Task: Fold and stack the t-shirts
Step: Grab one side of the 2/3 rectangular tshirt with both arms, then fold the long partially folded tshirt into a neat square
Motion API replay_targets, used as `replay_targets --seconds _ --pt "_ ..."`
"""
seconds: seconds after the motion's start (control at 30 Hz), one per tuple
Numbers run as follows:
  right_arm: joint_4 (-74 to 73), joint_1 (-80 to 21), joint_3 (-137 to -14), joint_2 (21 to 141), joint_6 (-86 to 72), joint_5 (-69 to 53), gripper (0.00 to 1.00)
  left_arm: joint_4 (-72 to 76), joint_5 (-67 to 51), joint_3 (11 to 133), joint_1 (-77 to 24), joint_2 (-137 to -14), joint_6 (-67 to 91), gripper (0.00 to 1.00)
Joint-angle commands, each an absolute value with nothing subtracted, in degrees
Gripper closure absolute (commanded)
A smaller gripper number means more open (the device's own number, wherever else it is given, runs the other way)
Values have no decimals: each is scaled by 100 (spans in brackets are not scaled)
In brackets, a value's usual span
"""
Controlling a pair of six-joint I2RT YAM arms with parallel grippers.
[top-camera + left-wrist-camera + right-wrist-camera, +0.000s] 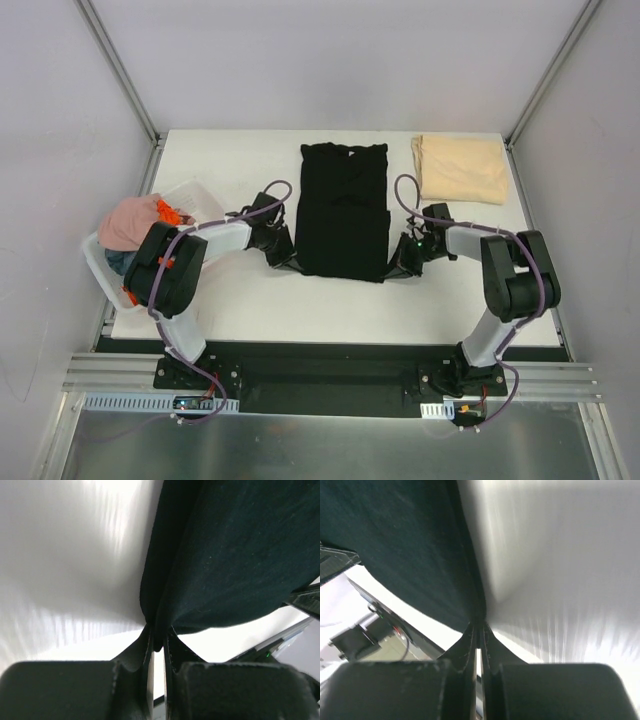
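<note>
Finds the black t-shirt (343, 215) flat in the middle of the worktop (250, 310), collar toward the far edge, sides apparently tucked in to make one long panel. Shows the left gripper (292, 262) at its near left corner and the right gripper (397, 268) at its near right corner. Confirms from both wrist views jaws pressed together on dark cloth, a thin fold of it pinched right at the tips. Leaves the tan t-shirt (462, 168) folded at the far right corner, apart from the black one. Keeps a pink t-shirt (128, 222) heaped in the white basket (196, 190) at the left edge.

Looks like the start of carrying the near hem up toward the collar.

Risks from here:
- Slipping out of one corner, given so shallow a bite; would drop that side and skew the fold.
- Catching only the top layer, not possible to rule out from these views; would let the tucked sides fall open on the lift.
- Raising or advancing the two arms unevenly; would twist the panel and lay the hem crooked.
- Pulling before lifting clear; would drag the whole shirt across the worktop and bunch it.
- Overshooting toward the far right; would bring black cloth onto the tan one.
</note>
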State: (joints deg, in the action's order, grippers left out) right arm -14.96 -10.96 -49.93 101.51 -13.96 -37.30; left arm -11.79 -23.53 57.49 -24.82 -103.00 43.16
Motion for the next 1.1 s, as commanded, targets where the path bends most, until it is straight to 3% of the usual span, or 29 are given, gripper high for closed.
replay_targets --seconds 0.0,0.23,0.53,1.07 --pt "-2616 -1142 -4492 9126 -914 -3742 99 -1503 -2478 4967 -2663 -9371 4350 100" --pt "-4717 -1494 -4447 7737 -229 -4490 99 -2363 -2804 4474 -3084 -7448 4517 100" --pt "-6697 -1319 -5799 7391 677 -6010 99 -3445 -2672 5131 -3155 -5916 4729 100" --pt "-5819 -853 -7163 8744 282 -6435 99 -3445 -1320 7022 -2795 -7232 3481 100"
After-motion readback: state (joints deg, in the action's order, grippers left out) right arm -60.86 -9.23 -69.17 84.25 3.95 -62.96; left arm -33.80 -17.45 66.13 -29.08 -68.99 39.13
